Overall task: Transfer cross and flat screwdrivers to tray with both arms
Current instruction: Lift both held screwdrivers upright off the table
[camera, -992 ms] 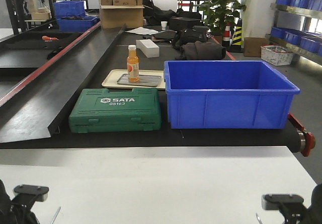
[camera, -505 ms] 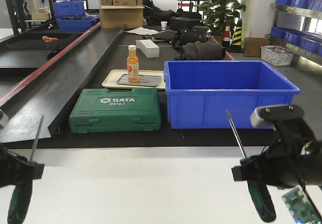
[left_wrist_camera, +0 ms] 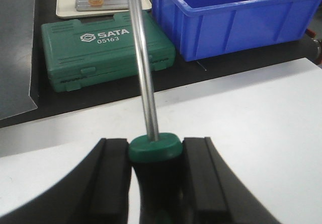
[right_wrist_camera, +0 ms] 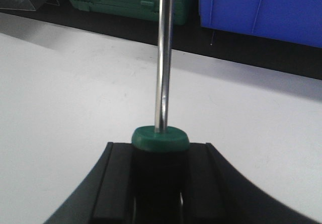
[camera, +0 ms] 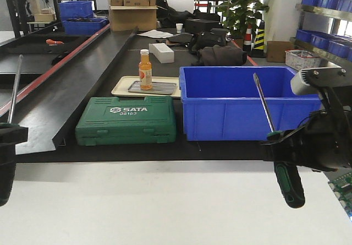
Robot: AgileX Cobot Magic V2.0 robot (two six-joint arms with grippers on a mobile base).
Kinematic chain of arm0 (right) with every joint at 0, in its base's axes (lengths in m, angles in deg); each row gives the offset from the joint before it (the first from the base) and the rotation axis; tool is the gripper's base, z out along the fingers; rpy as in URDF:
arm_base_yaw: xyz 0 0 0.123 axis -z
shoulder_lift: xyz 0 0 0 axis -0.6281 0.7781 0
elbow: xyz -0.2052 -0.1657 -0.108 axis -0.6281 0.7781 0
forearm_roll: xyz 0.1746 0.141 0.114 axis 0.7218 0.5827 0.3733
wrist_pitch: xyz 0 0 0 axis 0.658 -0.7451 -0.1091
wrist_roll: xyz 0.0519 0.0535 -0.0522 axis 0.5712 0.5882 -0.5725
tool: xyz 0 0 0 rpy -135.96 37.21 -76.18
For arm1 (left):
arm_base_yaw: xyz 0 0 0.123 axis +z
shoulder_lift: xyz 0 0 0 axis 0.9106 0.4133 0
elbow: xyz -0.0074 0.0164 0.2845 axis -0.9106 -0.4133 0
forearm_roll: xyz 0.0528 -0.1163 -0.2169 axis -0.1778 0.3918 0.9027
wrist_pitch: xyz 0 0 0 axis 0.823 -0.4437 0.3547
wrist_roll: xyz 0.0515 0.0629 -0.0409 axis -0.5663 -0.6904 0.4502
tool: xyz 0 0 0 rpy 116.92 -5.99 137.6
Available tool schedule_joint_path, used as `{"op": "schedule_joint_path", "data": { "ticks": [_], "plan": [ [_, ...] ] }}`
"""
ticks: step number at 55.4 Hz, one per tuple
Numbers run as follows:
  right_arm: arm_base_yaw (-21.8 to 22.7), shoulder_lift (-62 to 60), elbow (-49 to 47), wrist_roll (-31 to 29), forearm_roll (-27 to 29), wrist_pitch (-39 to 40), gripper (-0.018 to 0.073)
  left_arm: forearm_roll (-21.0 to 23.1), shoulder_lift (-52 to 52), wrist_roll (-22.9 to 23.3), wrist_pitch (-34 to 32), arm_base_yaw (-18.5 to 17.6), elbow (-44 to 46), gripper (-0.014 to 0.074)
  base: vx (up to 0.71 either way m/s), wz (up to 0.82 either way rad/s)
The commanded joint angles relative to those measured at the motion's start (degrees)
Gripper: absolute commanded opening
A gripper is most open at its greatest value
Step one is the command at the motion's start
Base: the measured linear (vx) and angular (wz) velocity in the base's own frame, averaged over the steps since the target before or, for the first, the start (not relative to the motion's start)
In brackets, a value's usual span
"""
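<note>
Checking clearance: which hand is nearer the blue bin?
Right. The right hand is in front of the blue bin's right end; the left hand is far left, beyond the green case.

Front view: low, behind white desk [camera: 165,201], faces forward over it, mid-range. Left wrist view: tight behind left pincer [left_wrist_camera: 155,156], looking out along left screwdriver [left_wrist_camera: 143,58]. Right wrist view: likewise, right pincer [right_wrist_camera: 159,156], right screwdriver [right_wrist_camera: 163,58]. All share green case [camera: 126,123], blue bin [camera: 247,107].

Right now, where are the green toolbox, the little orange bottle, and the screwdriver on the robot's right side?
green toolbox [camera: 125,121], front-facing view, middle of its lid.
orange bottle [camera: 145,74], front-facing view, its orange body.
right screwdriver [camera: 289,187], front-facing view, its black-and-green handle.
</note>
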Motion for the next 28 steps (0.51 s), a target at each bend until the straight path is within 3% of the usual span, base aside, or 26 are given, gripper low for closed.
{"op": "schedule_joint_path", "data": {
  "ticks": [1,28],
  "plan": [
    [-0.07,-1.75,-2.16,-0.04,0.85,4.06,-0.0008,1.9,-1.06,0.12,-3.59,-0.26,1.98,0.0,0.0,0.0],
    [-0.07,-1.74,-2.16,-0.04,0.85,4.14,-0.0008,1.9,-1.06,0.12,-3.59,-0.26,1.98,0.0,0.0,0.0]
  ]
}}
